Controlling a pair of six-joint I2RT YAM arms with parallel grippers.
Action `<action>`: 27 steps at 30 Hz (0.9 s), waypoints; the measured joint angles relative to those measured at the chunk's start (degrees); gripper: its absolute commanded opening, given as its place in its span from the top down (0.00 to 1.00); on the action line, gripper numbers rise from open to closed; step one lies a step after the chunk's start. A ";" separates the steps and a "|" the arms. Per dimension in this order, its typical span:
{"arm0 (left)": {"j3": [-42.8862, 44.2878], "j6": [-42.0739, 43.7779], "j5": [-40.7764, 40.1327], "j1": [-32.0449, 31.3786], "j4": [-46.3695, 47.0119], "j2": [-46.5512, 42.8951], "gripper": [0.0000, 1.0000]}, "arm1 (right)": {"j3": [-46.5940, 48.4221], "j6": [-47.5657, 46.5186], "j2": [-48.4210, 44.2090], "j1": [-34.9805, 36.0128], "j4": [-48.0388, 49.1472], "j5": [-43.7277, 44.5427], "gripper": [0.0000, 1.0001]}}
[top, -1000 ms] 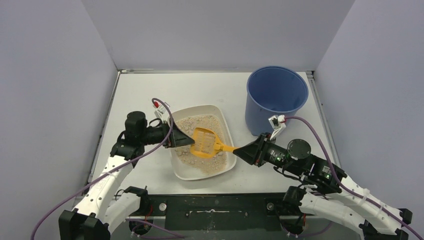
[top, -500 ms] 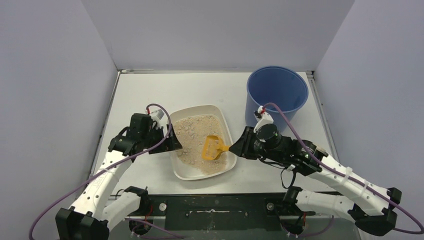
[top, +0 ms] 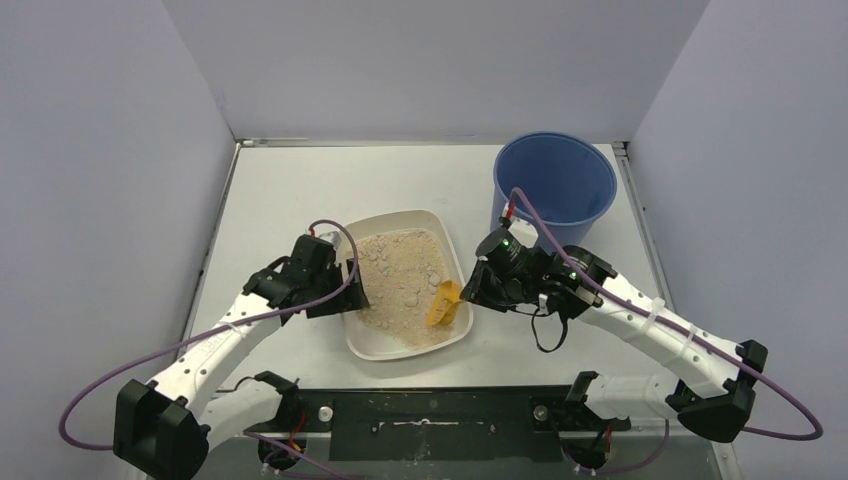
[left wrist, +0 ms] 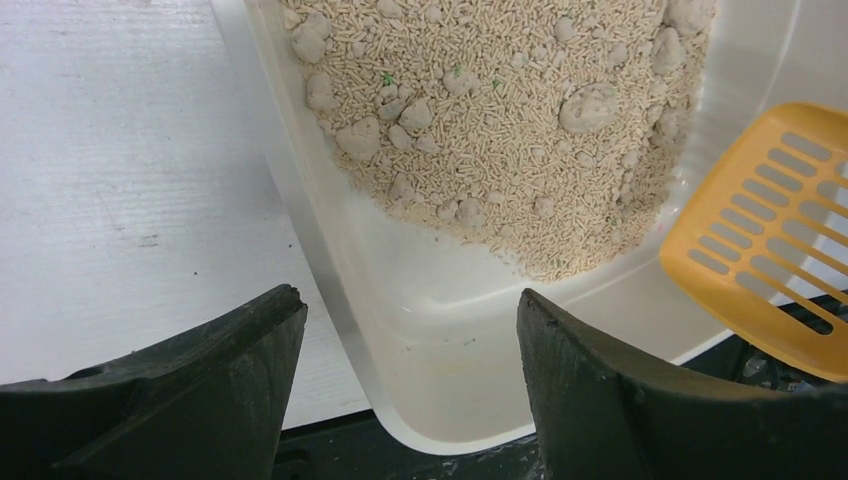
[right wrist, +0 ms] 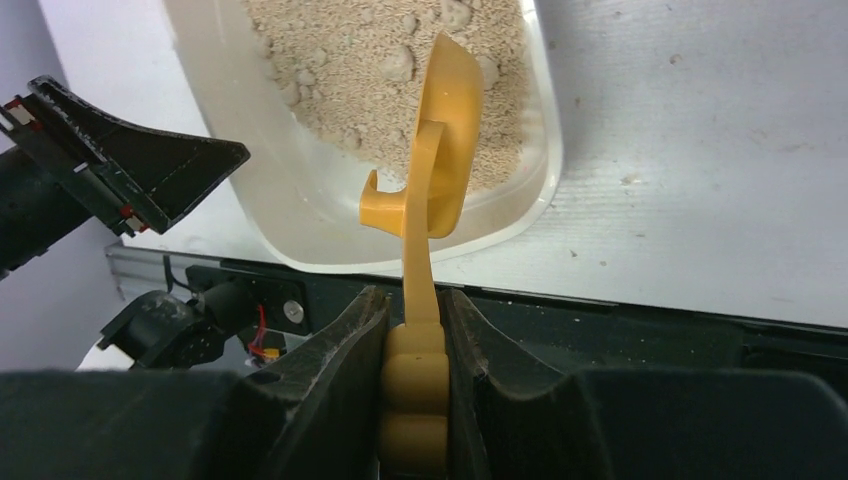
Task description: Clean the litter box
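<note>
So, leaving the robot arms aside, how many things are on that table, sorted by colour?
Off-white: 1, the litter box
Orange: 1, the scoop
Blue: 1, the bucket
Total: 3

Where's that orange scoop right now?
In the top view, the orange scoop is turned on edge over the right side of the litter box, its handle clamped in the right end effector.
</note>
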 measured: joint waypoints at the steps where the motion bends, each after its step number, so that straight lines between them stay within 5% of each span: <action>1: -0.48 -0.66 -0.57 -0.55 0.70 0.52 0.28 | 0.28 0.26 0.61 -0.11 -0.59 0.09 1.00; 13: -7.28 -6.71 -1.86 -4.24 9.86 4.24 0.40 | 3.85 1.95 7.96 -0.46 -7.39 0.61 1.00; 27: -10.62 -11.45 -2.34 -10.43 15.89 4.22 0.77 | 6.54 4.15 11.87 -1.38 -11.52 4.22 1.00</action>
